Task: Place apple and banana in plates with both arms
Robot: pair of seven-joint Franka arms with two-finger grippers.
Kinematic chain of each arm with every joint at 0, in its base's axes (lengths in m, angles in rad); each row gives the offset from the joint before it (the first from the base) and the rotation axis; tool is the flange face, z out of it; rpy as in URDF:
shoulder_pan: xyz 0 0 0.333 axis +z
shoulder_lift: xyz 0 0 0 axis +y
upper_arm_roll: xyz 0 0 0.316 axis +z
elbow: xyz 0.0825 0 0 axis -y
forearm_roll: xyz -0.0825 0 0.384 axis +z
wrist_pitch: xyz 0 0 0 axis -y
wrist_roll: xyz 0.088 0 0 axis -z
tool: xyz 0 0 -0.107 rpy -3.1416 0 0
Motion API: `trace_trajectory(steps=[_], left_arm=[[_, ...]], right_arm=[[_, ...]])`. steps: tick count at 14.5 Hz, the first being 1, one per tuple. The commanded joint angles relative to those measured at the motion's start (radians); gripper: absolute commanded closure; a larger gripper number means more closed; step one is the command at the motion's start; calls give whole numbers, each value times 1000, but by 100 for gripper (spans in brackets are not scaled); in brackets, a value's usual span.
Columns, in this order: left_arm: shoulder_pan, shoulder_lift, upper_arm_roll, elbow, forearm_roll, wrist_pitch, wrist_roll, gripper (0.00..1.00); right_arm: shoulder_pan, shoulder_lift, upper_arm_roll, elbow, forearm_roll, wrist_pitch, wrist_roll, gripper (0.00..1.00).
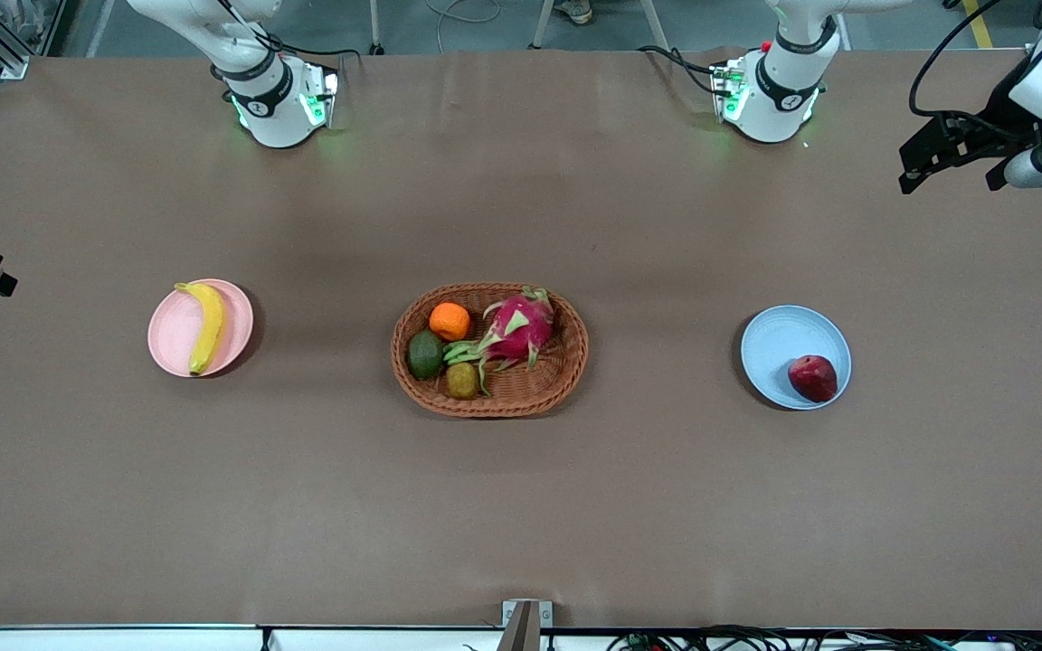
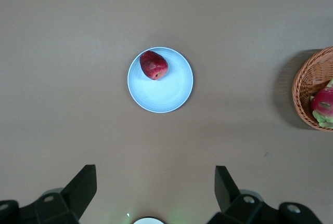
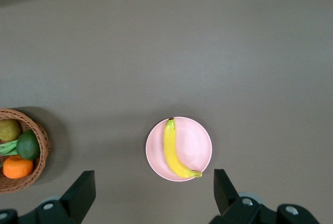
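Note:
The yellow banana (image 1: 207, 325) lies on the pale pink plate (image 1: 173, 339) toward the right arm's end of the table. The dark red apple (image 1: 812, 378) lies on the light blue plate (image 1: 779, 344) toward the left arm's end. My left gripper (image 1: 948, 181) is open and empty, high over the table's left arm end. Its wrist view shows the apple (image 2: 154, 65) on the blue plate (image 2: 169, 89), well clear of the gripper (image 2: 156, 167). My right gripper (image 3: 153, 172) is open and empty, high above the banana (image 3: 174, 154) and pink plate (image 3: 197, 143).
An oval wicker basket (image 1: 566, 362) stands mid-table between the plates, holding an orange (image 1: 449, 321), a pink dragon fruit (image 1: 518, 327), a green fruit (image 1: 425, 353) and a brownish fruit (image 1: 462, 380). The two arm bases (image 1: 281, 99) stand along the table's edge farthest from the front camera.

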Motion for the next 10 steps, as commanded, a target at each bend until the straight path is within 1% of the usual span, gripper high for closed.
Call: trace_trajectory(steps=[1, 2, 5, 6, 10], left_arm=[[3, 1, -1, 10, 14, -21, 24, 0], [1, 1, -1, 9, 14, -21, 24, 0], [3, 1, -1, 9, 16, -24, 27, 0], [1, 2, -1, 12, 16, -29, 25, 0], [4, 7, 0, 15, 14, -27, 24, 0]], right_arm=[[-26, -73, 35, -93, -34, 26, 12, 0], [-29, -90, 34, -121, -34, 32, 14, 0], [-29, -197, 34, -277, -30, 94, 15, 0], [-31, -212, 32, -297, -30, 95, 15, 0], [-29, -216, 32, -294, -30, 95, 7, 0]])
